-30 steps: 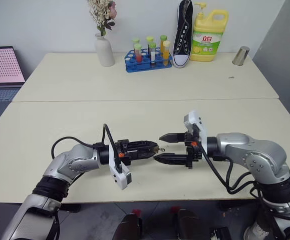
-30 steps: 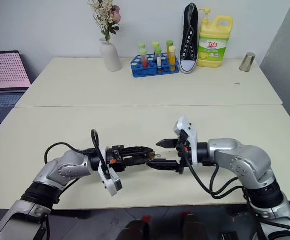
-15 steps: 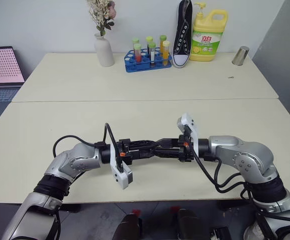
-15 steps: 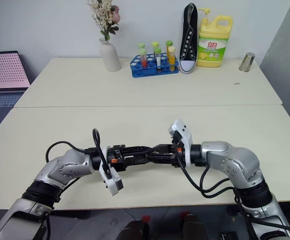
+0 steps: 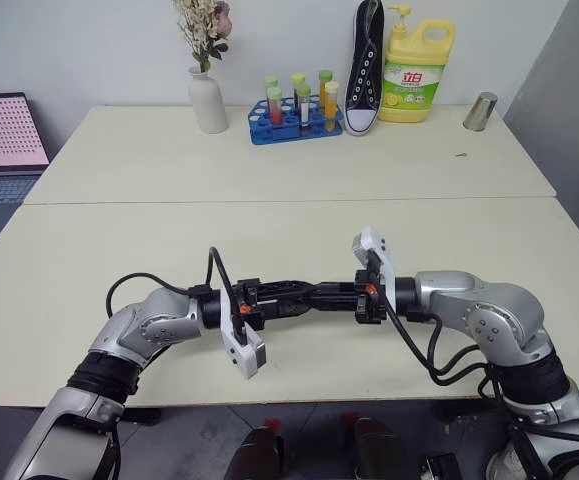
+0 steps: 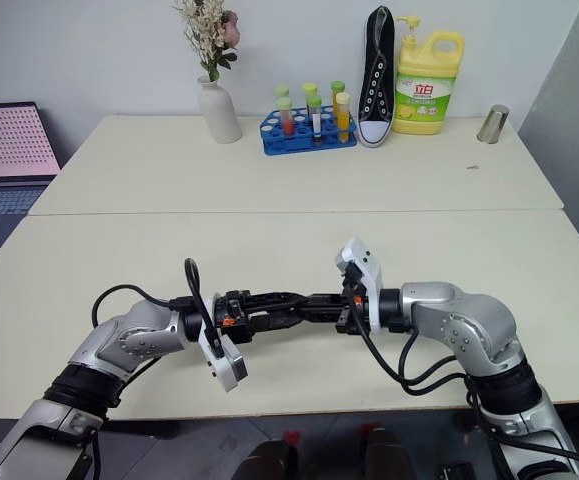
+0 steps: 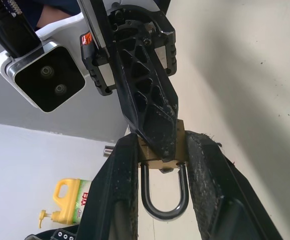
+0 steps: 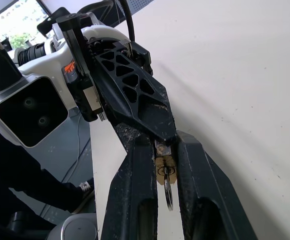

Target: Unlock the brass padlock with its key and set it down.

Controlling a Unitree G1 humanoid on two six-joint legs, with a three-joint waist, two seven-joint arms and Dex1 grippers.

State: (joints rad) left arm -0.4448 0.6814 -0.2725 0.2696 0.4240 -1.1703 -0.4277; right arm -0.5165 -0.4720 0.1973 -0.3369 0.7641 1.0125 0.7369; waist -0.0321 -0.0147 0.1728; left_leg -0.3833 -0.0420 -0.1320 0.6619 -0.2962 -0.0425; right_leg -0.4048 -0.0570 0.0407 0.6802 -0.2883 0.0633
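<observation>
Blue rack holds coloured tubes — vase holds flowers.

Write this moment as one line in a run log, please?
stage: padlock handover | left gripper: shut on brass padlock | right gripper: shut on same padlock | shackle: closed | both above table

The two head views look forward and down over the cream tabletop, from slightly offset positions, sharing both arms meeting at mid-front. Each wrist camera sits close behind its own hand, looking along the fingers; both share the brass padlock where left hand and right hand meet.
</observation>
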